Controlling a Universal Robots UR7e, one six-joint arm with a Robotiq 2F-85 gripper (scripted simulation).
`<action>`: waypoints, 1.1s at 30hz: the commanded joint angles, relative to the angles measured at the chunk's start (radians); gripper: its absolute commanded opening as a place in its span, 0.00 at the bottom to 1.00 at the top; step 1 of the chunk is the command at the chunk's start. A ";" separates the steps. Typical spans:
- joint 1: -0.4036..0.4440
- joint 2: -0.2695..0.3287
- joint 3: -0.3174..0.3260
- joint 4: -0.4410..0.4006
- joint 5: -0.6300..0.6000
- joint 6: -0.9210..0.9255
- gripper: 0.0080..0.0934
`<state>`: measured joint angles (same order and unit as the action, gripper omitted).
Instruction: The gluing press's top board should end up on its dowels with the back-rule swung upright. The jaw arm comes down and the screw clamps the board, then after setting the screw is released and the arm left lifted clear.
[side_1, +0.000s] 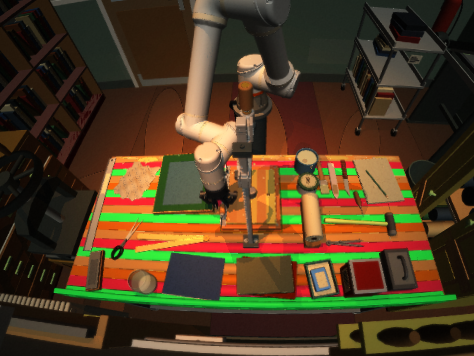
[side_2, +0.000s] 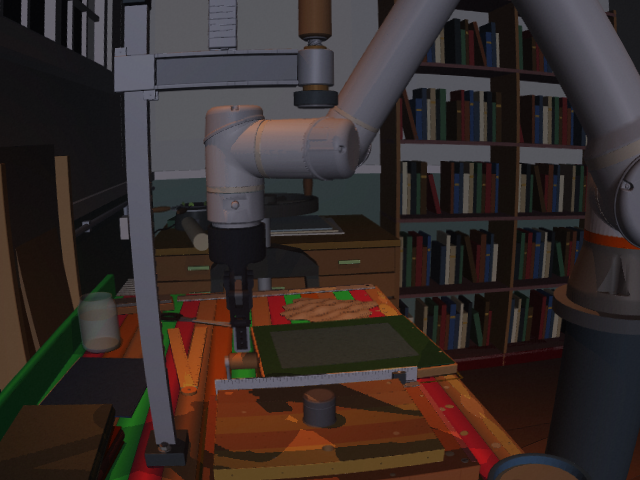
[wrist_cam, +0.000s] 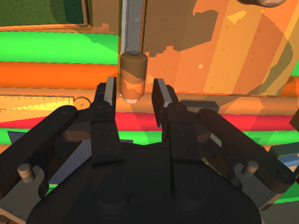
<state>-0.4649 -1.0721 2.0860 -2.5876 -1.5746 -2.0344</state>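
Note:
A short wooden knob (wrist_cam: 133, 75) stands at the end of the grey back-rule (side_2: 315, 378), and my open gripper (wrist_cam: 134, 90) hangs just over it, holding nothing. The back-rule lies flat along the left edge of the press's wooden board (side_2: 331, 429). The board sits on the press base in the middle of the table, with a round dark stud (side_2: 319, 406) on top. The jaw arm (side_2: 217, 70) is lifted high on its grey post (side_2: 147, 289). The screw (side_2: 315, 57) with its brown handle hangs from the arm's far end, well above the board.
A green-framed board (side_2: 346, 343) lies just beside the back-rule. A folding wooden ruler (side_2: 188, 351) and scissors (side_1: 125, 242) lie on the table's near left. A jar (side_2: 98, 321) stands at the table edge. A paper roll (side_1: 312, 217), a hammer (side_1: 360, 221) and knives sit on the right.

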 joint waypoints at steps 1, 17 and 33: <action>0.000 -0.005 -0.001 0.005 0.000 0.000 0.35; -0.002 -0.043 -0.008 0.053 0.004 -0.003 0.35; -0.002 -0.044 -0.008 0.054 0.004 -0.003 0.52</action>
<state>-0.4668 -1.1154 2.0782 -2.5335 -1.5708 -2.0376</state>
